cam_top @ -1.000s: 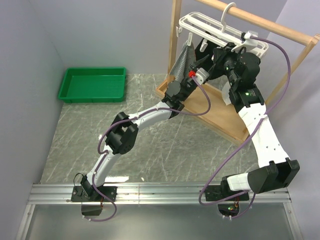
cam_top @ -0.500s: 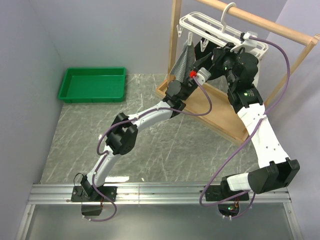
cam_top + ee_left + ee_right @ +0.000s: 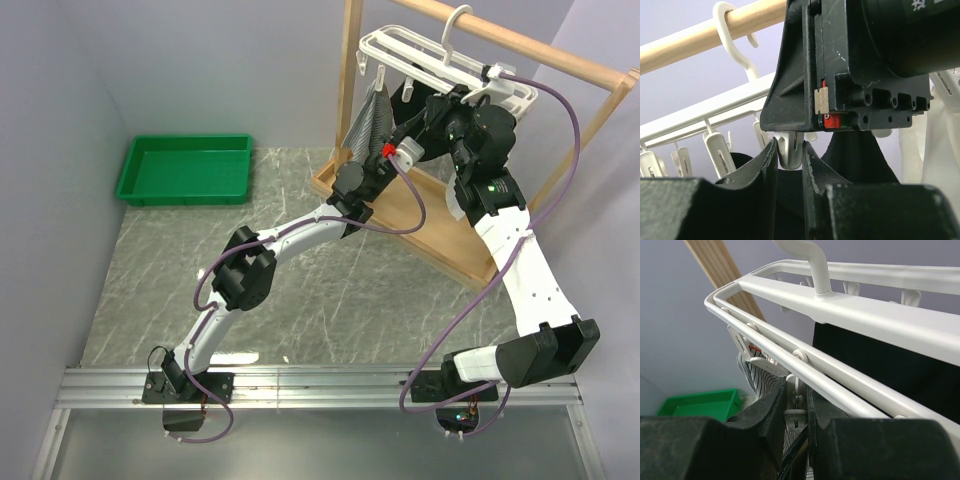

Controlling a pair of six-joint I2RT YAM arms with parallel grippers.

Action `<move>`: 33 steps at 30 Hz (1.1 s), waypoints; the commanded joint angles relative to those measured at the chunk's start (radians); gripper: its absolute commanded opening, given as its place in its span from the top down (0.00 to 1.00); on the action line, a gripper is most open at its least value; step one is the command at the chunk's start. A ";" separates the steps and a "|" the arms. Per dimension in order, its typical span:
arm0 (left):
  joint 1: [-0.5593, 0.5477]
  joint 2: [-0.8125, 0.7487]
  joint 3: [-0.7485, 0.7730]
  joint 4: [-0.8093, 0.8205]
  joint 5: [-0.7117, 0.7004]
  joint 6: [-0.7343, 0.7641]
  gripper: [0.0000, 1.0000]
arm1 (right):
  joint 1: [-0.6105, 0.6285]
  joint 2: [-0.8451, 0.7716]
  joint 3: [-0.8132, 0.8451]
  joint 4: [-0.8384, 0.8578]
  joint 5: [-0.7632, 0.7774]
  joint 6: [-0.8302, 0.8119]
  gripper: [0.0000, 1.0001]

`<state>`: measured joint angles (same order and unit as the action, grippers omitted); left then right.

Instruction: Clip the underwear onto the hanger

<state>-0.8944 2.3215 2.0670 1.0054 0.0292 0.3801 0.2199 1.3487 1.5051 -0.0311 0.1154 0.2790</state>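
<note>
The white hanger [image 3: 440, 58] hangs by its hook from the wooden rod. The striped underwear [image 3: 368, 120] dangles from a clip at the hanger's left end and shows as striped cloth [image 3: 756, 382] in the right wrist view. My left gripper [image 3: 789, 147] reaches up under the frame, its jaws pressed on both sides of a white clip [image 3: 789, 156]. My right gripper [image 3: 796, 392] is shut on the same clip [image 3: 796, 412] under the hanger bars [image 3: 850, 385]. The two grippers sit close together; the right one's black body [image 3: 865, 60] fills the left wrist view.
A black garment [image 3: 855, 155] hangs from the hanger behind the clips, with a white cloth [image 3: 940, 150] beside it. The wooden rack [image 3: 440, 230] stands at the back right, its rod [image 3: 530, 45] above. A green tray [image 3: 185, 168] lies at the back left.
The left gripper's jaws have narrowed onto the white clip, and that gripper has edged up towards the hanger. The right gripper keeps its hold on the same clip.
</note>
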 commanded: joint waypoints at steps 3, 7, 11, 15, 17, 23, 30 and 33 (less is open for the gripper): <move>0.002 -0.022 0.042 0.027 -0.017 -0.016 0.99 | 0.018 -0.037 0.040 -0.049 -0.046 0.008 0.79; 0.009 -0.031 0.038 0.025 -0.014 -0.061 1.00 | 0.009 -0.052 0.035 -0.049 -0.063 0.002 0.59; 0.022 -0.040 0.022 0.036 0.011 -0.109 1.00 | -0.020 -0.056 0.067 -0.079 -0.149 -0.006 0.50; 0.026 -0.053 0.008 0.045 0.041 -0.158 0.99 | -0.077 -0.049 0.115 -0.140 -0.215 0.008 0.45; 0.031 -0.059 0.001 0.047 0.051 -0.187 1.00 | -0.126 -0.046 0.139 -0.156 -0.285 0.038 0.42; 0.043 -0.071 -0.010 0.044 0.095 -0.274 0.99 | -0.244 -0.049 0.115 -0.099 -0.463 0.153 0.39; 0.064 -0.083 -0.019 0.056 0.143 -0.410 0.99 | -0.266 -0.028 0.106 -0.035 -0.589 0.242 0.39; 0.066 -0.085 -0.016 0.048 0.147 -0.414 0.99 | -0.266 -0.013 0.118 -0.038 -0.600 0.269 0.38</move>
<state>-0.8326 2.3112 2.0521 1.0122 0.1398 0.0307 -0.0402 1.3289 1.5921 -0.1383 -0.4313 0.4950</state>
